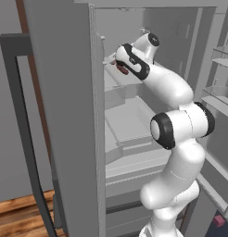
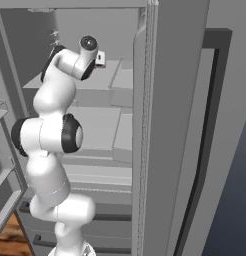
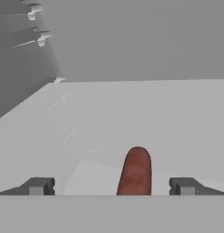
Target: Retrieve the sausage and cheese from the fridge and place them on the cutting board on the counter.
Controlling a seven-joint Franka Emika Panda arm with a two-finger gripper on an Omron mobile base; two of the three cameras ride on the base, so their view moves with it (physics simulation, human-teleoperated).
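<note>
1. Two small dark finger tips of the robot's two-finger gripper point(image 3: 111, 187) are seen at the bottom of the hand view, set far apart; the jaws are spread wide and nothing is clamped between them.
2. Between those tips, slightly right of the midpoint, a small dark red-brown sausage with a rounded end point(image 3: 135, 172) is seen, pointing away from the gripper. It lies in the open gap, apart from both finger tips.
3. A pale grey fridge shelf point(image 3: 132, 123) is spread out under and ahead of the gripper, and the sausage is lying on it. The grey back wall of the compartment is met at the shelf's far edge.
4. Small white pegs on the grey side wall point(image 3: 38, 38) are seen up and to the left of the gripper in the hand view.
5. From the left base view, the white arm with dark joints point(image 1: 174, 134) is shown reaching up into the tall grey fridge point(image 1: 65, 115), whose doors stand open. The sausage appears as a dark red spot just beside the hand on an upper shelf.
6. From the right base view, the open grey door with its long dark vertical handle point(image 2: 205, 150) is seen to the right of the arm.
</note>
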